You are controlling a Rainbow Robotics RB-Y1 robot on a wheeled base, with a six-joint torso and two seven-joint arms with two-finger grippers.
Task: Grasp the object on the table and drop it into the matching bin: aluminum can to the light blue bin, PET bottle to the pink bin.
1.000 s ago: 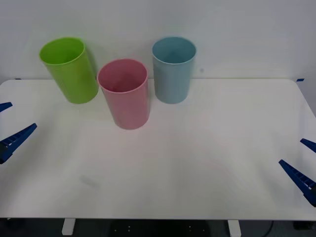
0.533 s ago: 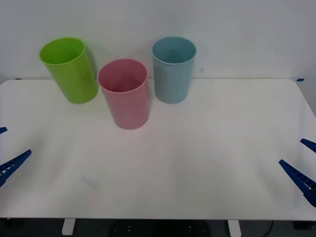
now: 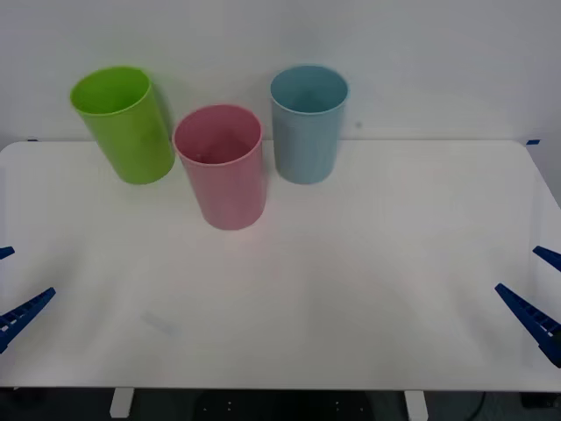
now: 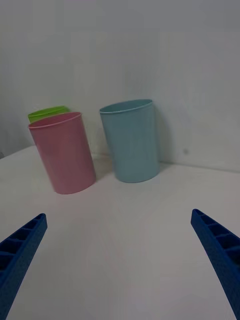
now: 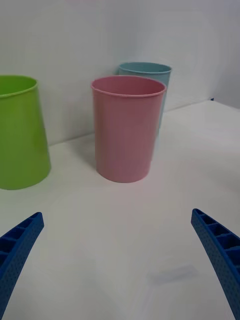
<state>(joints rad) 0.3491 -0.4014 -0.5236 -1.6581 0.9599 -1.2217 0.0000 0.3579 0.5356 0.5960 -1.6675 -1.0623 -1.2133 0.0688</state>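
Your pink bin [image 3: 221, 171] stands upright on the white table [image 3: 368, 289], toward the far edge and left of centre in the front view. It is the nearest of the three bins to the robot. The light blue bin [image 3: 307, 132] stands just beside it, to its right and a little farther back, with a narrow gap between the two walls. The lime green bin [image 3: 127, 127] stands on the pink bin's other side, also farther back, and from above it appears to lean to the left. All three have their open rims up.

From the left wrist view you see the pink bin [image 5: 127, 130] straight ahead, the light blue one [image 5: 150, 75] partly hidden behind it, and the green one [image 5: 20, 135] off to one side.

Your left gripper [image 3: 10, 285] hangs at the table's left edge, well apart from the bins, its blue ribbed fingers [image 5: 20, 245] spread wide with nothing between them. Your right gripper [image 3: 542, 289] hangs at the table's right edge, likewise far from the bins, fingers [image 4: 217, 242] spread wide and holding nothing. Its wrist view looks toward the pink bin [image 4: 65, 155] and the light blue bin [image 4: 132, 142] across bare tabletop.
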